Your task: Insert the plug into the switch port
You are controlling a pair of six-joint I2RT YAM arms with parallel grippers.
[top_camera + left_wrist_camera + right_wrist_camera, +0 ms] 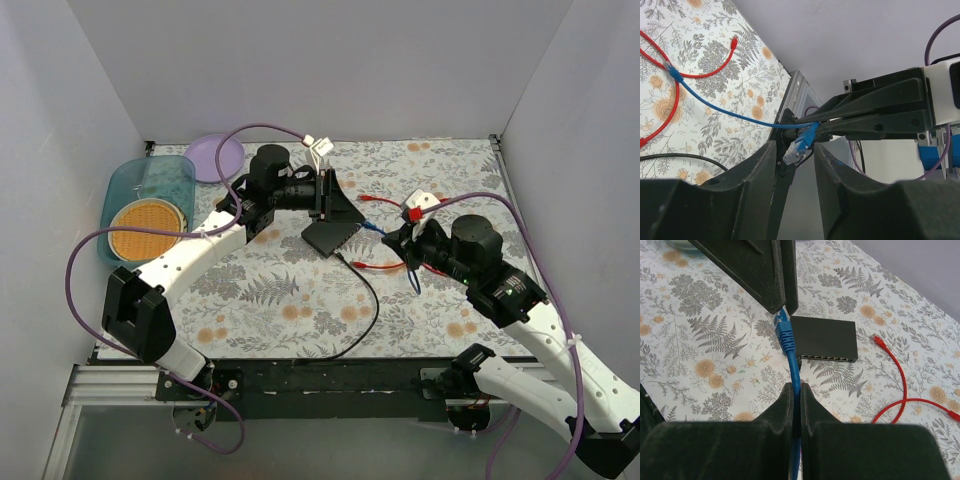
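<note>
The black switch (825, 337) lies flat on the floral table (290, 300), its row of ports facing my right wrist camera; it also shows in the top view (330, 236). My right gripper (796, 387) is shut on the blue cable (792, 367) a short way behind the blue plug (785, 332). The plug hangs above the table, just right of the switch. In the left wrist view the plug's clear tip (796, 150) sits between the fingertips of my left gripper (795, 152), which is open and does not touch it. The two grippers meet over the switch (328, 195).
A black cable (365, 300) is plugged into the switch's left end. A red cable (900, 385) loops on the table to the right. A blue bin (150, 205) and a purple plate (213, 157) stand at the far left. White walls enclose the table.
</note>
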